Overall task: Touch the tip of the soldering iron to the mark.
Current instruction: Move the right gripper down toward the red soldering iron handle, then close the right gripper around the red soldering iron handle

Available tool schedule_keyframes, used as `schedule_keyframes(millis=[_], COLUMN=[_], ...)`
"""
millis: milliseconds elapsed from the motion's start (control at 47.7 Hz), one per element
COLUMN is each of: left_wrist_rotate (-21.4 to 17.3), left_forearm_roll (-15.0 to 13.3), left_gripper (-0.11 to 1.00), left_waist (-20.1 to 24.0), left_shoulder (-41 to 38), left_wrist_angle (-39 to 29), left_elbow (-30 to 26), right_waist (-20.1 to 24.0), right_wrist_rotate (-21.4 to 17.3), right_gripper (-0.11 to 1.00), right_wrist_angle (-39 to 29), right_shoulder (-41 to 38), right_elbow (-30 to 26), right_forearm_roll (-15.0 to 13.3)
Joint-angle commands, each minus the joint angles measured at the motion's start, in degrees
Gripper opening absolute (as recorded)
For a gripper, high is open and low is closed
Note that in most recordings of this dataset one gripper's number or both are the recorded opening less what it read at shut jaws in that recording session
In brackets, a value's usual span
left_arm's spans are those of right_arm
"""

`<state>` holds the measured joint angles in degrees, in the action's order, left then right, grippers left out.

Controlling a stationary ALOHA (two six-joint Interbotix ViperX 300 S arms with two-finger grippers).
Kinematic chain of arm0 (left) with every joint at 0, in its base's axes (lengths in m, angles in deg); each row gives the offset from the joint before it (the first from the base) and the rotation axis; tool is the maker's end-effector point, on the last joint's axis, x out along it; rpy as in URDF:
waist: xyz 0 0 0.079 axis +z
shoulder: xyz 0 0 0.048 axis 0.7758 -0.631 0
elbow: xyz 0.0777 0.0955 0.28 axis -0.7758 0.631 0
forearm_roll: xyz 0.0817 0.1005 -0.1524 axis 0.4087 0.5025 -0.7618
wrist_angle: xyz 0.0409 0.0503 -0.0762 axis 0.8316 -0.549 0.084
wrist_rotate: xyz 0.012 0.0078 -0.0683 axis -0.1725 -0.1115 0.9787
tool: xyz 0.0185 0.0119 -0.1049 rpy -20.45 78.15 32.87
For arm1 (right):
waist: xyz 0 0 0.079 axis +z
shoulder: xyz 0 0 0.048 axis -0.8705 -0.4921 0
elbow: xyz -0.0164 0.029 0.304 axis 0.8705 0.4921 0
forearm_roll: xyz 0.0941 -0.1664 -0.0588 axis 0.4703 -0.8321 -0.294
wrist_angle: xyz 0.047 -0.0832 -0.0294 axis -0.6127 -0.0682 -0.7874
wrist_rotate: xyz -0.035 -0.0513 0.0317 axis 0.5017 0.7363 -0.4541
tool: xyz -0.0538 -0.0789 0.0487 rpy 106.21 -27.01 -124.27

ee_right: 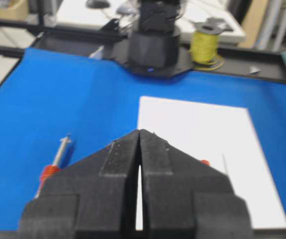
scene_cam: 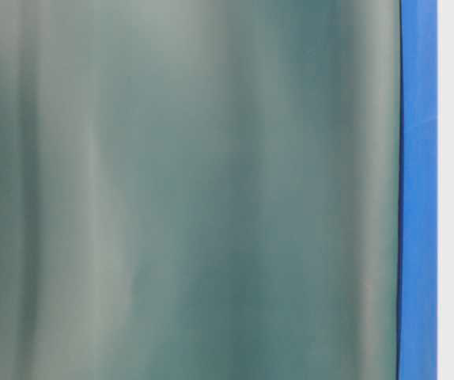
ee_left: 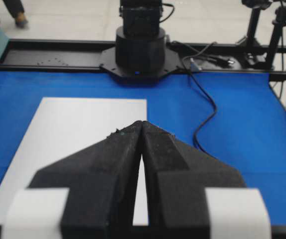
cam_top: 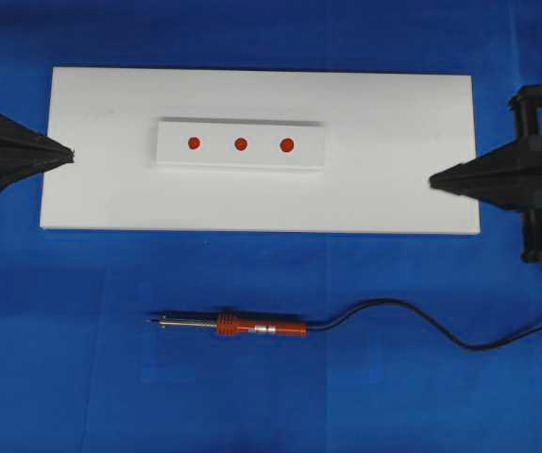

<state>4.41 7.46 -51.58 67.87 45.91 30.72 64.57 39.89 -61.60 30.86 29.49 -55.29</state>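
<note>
1. I see a blue worktop [cam_top: 271, 396] from above, with a large white board [cam_top: 394, 189] lying flat across its upper middle. I use this board as my landmark.
2. At the board's left short edge sits my left claw [cam_top: 67, 153], its black fingers pressed together into a point that just reaches over the board's edge. It holds nothing.
3. On the board, a little left of its centre, lies a smaller raised white block [cam_top: 241, 162] carrying three red dots [cam_top: 240, 144] in a row running left to right.
4. Below the board, apart from it on the bare blue surface, lies the soldering iron [cam_top: 252, 327]. It runs parallel to the board's long edge, with its thin metal tip pointing left and its orange-red handle to the right.
5. Its black cord [cam_top: 422, 326] trails in a loose curve from the handle toward the right edge of the view.
6. At the board's right short edge sits my right claw [cam_top: 435, 181], also pressed shut into a point, empty, its tip meeting the board's edge.
7. The table-level view is mostly blocked by a blurred grey-green surface; only a blue strip and the three dots show at its right.
</note>
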Motion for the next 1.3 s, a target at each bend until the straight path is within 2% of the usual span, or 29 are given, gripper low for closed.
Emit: schedule_keyframes(millis=[0, 84, 147, 210, 357, 420, 755, 1280], left_wrist_rotate=[-0.1, -0.1, -0.1, -0.1, -0.1, -0.1, -0.1, -0.1], left_forearm_roll=[0.1, 0.1, 0.1, 0.1, 0.1, 0.1, 0.1, 0.1], left_gripper=[0.0, 0.0, 0.0, 0.0, 0.0, 0.0, 0.0, 0.0], left_waist=[-0.1, -0.1, -0.1, -0.2, -0.2, -0.1, -0.1, -0.1], left_shoulder=[-0.4, -0.4, -0.4, -0.3, -0.3, -0.2, -0.2, -0.2], left_wrist_angle=[0.6, 0.6, 0.6, 0.6, 0.6, 0.6, 0.9, 1.1], left_elbow=[-0.4, -0.4, -0.4, -0.4, -0.3, -0.3, -0.3, 0.2], right_waist=[1.0, 1.5, 1.7, 1.8, 3.1, 3.9, 6.7, 9.3], right_wrist_rotate=[-0.8, -2.2, -3.4, -4.4, -5.4, -5.7, -8.9, -8.9], right_gripper=[-0.03, 0.06, 0.17, 0.33, 0.78, 0.88, 0.86, 0.86], right_wrist_angle=[0.1, -0.3, -0.8, -1.6, -2.9, -3.0, -4.7, 0.1], right_shoulder=[-2.5, -5.4, -8.4, -11.0, -17.2, -20.3, -33.2, -52.0], right_elbow=[-3.1, -5.2, -6.8, -8.2, -11.9, -13.7, -20.7, -27.5], right_forearm_roll=[0.2, 0.3, 0.2, 0.2, 0.3, 0.3, 1.1, 8.5])
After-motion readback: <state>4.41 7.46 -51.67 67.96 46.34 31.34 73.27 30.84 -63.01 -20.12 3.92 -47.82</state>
